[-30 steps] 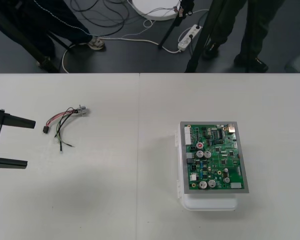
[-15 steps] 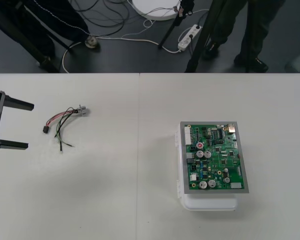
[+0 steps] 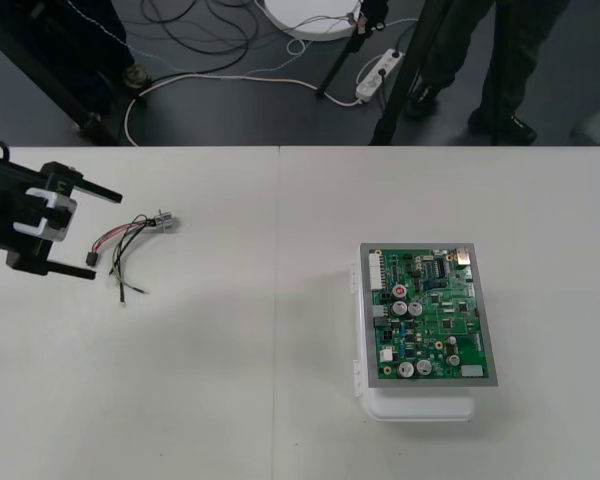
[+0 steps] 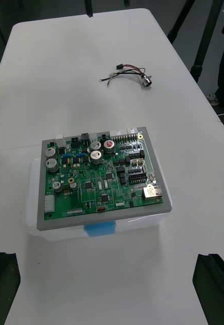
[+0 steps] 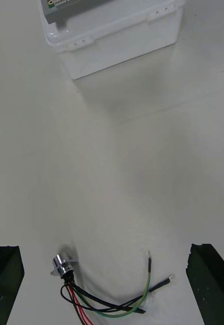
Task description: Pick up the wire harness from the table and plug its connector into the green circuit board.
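From the front we see the harness lying flat on the bench. Its round socket points toward the board side and its black plug toward the left gripper, which is spread wide well above it. The green board sits on its white base, well apart. From the right wrist, the right gripper is spread too, facing the board. From the left wrist, the wires lie below the fingers, untouched.

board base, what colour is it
The base is white, clearest in the right wrist view.
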`<state>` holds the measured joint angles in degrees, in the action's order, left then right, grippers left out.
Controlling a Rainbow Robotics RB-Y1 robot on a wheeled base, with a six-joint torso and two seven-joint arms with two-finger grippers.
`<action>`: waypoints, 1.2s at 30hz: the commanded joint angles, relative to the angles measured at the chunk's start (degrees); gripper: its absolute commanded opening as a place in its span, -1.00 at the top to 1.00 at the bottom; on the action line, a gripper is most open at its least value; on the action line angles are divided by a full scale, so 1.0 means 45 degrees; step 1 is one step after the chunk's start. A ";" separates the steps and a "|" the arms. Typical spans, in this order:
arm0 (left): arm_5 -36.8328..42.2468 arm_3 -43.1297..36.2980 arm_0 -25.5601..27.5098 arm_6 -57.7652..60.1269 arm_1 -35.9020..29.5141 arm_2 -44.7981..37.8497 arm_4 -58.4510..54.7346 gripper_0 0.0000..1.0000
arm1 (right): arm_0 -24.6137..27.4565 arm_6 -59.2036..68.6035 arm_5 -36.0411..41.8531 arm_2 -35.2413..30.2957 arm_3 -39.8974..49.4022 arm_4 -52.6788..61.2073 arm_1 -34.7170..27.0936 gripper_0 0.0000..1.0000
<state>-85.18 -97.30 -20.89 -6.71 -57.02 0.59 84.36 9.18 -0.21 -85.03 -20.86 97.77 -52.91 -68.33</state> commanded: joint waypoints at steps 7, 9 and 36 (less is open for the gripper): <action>0.1508 0.3438 -0.4127 -0.4056 -0.0590 0.4048 -0.0445 -0.89 | 0.0772 -0.0013 0.0028 0.0631 -0.0183 0.0176 -0.0070 -1.00; 0.1586 0.4082 -0.4849 -0.4721 -0.0590 0.4809 -0.0425 -0.89 | 0.0791 -0.0013 0.0028 0.0612 -0.0183 0.0196 -0.0070 -1.00; 0.5610 0.8047 -1.0279 -1.5287 -0.0199 1.2661 -0.1421 -0.89 | 0.1455 -0.0950 0.2039 0.2428 -0.0164 0.3848 -0.0577 -1.00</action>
<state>-65.14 -62.13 -63.75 -66.49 -57.24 56.85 78.32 14.57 -1.22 -77.31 -13.85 96.85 -38.81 -68.06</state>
